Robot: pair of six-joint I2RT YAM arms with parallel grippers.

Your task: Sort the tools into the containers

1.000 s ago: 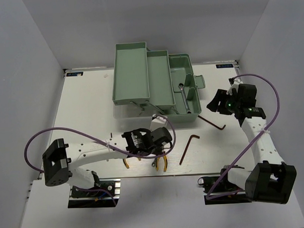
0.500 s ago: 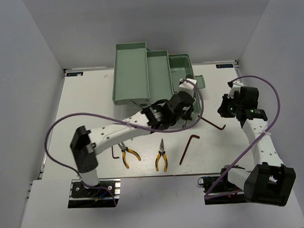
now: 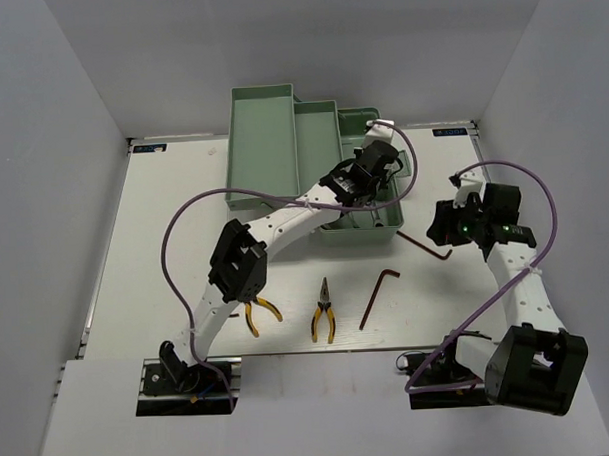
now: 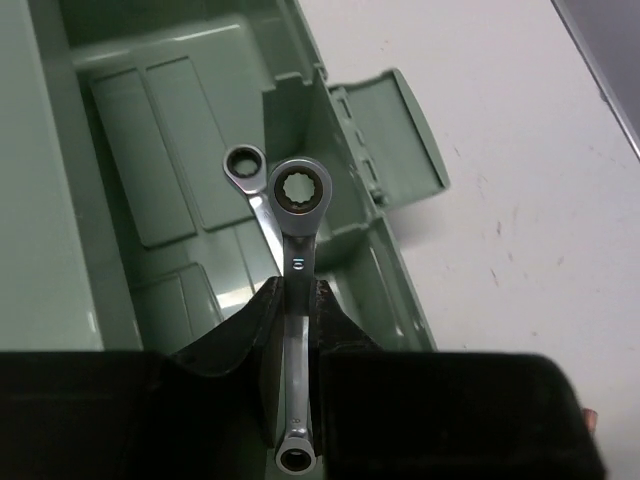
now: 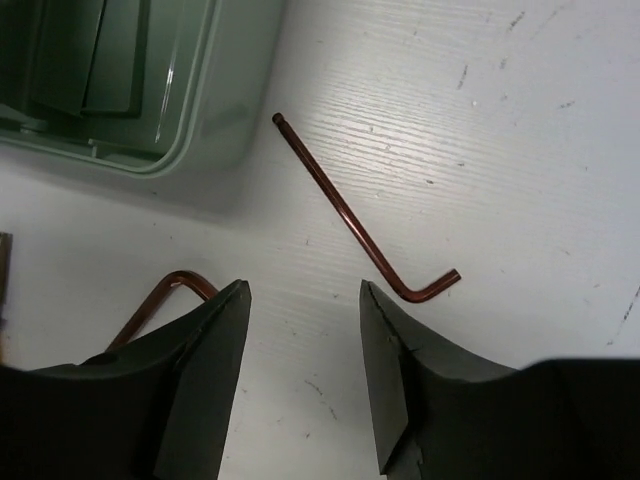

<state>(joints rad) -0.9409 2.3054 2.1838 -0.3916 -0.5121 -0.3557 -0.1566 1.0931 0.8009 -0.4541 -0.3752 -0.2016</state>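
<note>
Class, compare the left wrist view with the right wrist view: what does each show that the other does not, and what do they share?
Only the left wrist view shows the left fingers closed on a silver wrench, held over the pale green toolbox, where a second wrench lies inside. Only the right wrist view shows the right fingers open above the white table, one hex key lying ahead of them and part of another hex key at the picture's lower left. Both views share the toolbox and the table.

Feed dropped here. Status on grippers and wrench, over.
Left gripper shut on wrench, over toolbox base. Right gripper open, empty, hex key ahead. Nothing blocking.
</note>
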